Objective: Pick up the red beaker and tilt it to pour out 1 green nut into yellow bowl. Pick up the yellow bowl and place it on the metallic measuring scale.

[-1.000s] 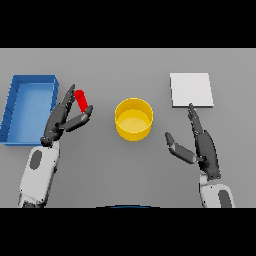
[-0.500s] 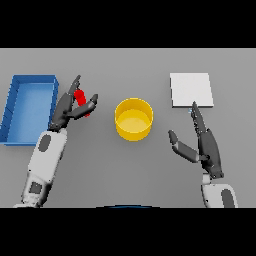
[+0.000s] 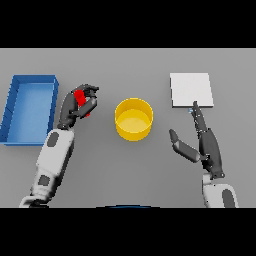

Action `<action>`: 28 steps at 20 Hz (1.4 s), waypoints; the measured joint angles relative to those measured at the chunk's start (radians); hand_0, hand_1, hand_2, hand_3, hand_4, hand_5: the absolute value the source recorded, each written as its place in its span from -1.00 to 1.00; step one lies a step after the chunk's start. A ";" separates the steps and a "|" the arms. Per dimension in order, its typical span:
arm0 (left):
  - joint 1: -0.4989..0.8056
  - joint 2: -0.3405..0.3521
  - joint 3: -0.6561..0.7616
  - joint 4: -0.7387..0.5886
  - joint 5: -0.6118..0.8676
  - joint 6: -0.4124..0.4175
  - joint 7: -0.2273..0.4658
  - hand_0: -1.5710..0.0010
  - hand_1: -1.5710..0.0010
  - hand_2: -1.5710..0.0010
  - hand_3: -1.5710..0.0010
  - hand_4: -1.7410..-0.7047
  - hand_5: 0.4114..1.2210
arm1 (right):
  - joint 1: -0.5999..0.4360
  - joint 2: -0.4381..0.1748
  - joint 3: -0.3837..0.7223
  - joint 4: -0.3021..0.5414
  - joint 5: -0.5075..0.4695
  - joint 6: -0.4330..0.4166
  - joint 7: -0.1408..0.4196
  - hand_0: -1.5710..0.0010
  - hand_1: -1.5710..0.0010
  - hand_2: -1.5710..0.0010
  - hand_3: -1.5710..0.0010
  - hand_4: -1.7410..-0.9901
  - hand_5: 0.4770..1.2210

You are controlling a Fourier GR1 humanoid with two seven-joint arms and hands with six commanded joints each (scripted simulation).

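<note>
**Beaker in the left hand's grip**

Tray (image 3: 15, 107), blue, is sitting at the table's (image 3: 130, 65) left edge. Left hand (image 3: 75, 107) is curling its fingers round the red beaker (image 3: 80, 98) just right of it. Yellow bowl (image 3: 133, 119) is standing mid-table. Right hand (image 3: 202, 142) is hovering with fingers straight below the metallic measuring scale (image 3: 191, 89), toward the right edge.

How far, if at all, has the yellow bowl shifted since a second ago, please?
No. The yellow bowl sits at the same spot between the blue tray and the scale.
</note>
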 measured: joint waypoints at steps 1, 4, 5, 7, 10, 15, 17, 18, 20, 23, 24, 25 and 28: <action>-0.014 0.003 -0.009 0.009 -0.026 0.027 0.020 -0.17 -0.20 -0.26 -0.25 -0.65 0.56 | 0.005 0.001 0.001 -0.002 -0.005 0.005 0.002 1.00 1.00 1.00 1.00 0.34 -0.54; -0.024 0.002 -0.037 0.017 -0.061 0.042 0.001 -0.57 -0.59 -0.62 -0.47 -0.80 0.78 | 0.020 -0.006 0.001 -0.014 -0.005 0.008 -0.011 1.00 1.00 1.00 1.00 0.33 -0.54; -0.016 0.000 -0.035 0.014 -0.052 0.037 -0.024 -0.66 -0.67 -0.70 -0.58 -0.72 0.82 | 0.007 -0.008 -0.006 0.002 -0.011 0.010 0.002 1.00 1.00 1.00 1.00 0.31 -0.54; -0.023 0.005 -0.040 0.014 -0.056 0.036 0.007 -0.78 -0.79 -0.81 -0.73 -0.62 0.88 | 0.027 0.004 0.001 0.000 -0.018 0.015 -0.024 1.00 1.00 1.00 1.00 0.30 -0.55; -0.006 0.001 -0.020 -0.024 -0.006 -0.010 -0.025 -0.89 -0.89 -0.90 -0.86 -0.80 0.84 | 0.012 0.004 0.001 0.003 -0.008 0.006 -0.014 1.00 1.00 1.00 1.00 0.31 -0.55; -0.018 0.011 -0.007 -0.116 0.070 -0.064 0.006 -0.96 -0.96 -0.97 -0.95 -0.94 0.78 | 0.024 -0.004 0.001 0.015 -0.002 0.009 -0.044 1.00 1.00 1.00 1.00 0.37 -0.55; -0.029 0.021 -0.025 -0.140 0.064 -0.073 0.028 -0.98 -0.98 -0.98 -0.97 -0.96 0.78 | 0.018 -0.001 -0.001 0.012 -0.001 0.003 -0.033 1.00 1.00 1.00 1.00 0.37 -0.53; -0.038 0.039 -0.037 -0.155 0.055 -0.078 0.051 -0.98 -0.98 -0.98 -0.98 -0.97 0.78 | 0.017 0.001 0.000 0.018 0.001 0.002 -0.042 1.00 1.00 1.00 1.00 0.39 -0.53; -0.032 0.058 -0.059 -0.183 0.042 -0.086 0.065 -0.98 -0.98 -0.98 -0.98 -0.97 0.78 | 0.012 -0.010 -0.001 0.014 0.017 -0.005 -0.058 1.00 1.00 1.00 1.00 0.39 -0.51; -0.011 0.080 -0.093 -0.221 0.022 -0.094 0.083 -0.98 -0.98 -0.98 -0.98 -0.97 0.80 | 0.025 -0.016 0.004 0.013 0.026 -0.004 -0.080 1.00 1.00 1.00 1.00 0.39 -0.51; -0.009 0.086 -0.103 -0.236 0.016 -0.096 0.095 -0.99 -0.99 -0.99 -0.98 -0.97 0.79 | 0.028 -0.010 0.013 0.021 0.039 -0.007 -0.080 1.00 1.00 1.00 1.00 0.41 -0.50; -0.013 0.105 -0.124 -0.253 -0.007 -0.097 0.105 -0.99 -0.99 -0.99 -0.99 -0.98 0.79 | 0.028 -0.011 0.011 0.015 0.043 -0.014 -0.081 1.00 1.00 1.00 1.00 0.41 -0.50; -0.032 0.152 -0.210 -0.271 -0.104 -0.105 0.166 -0.99 -0.99 -0.99 -0.99 -0.99 0.75 | 0.024 -0.012 0.008 0.011 0.045 -0.016 -0.058 1.00 1.00 1.00 1.00 0.46 -0.51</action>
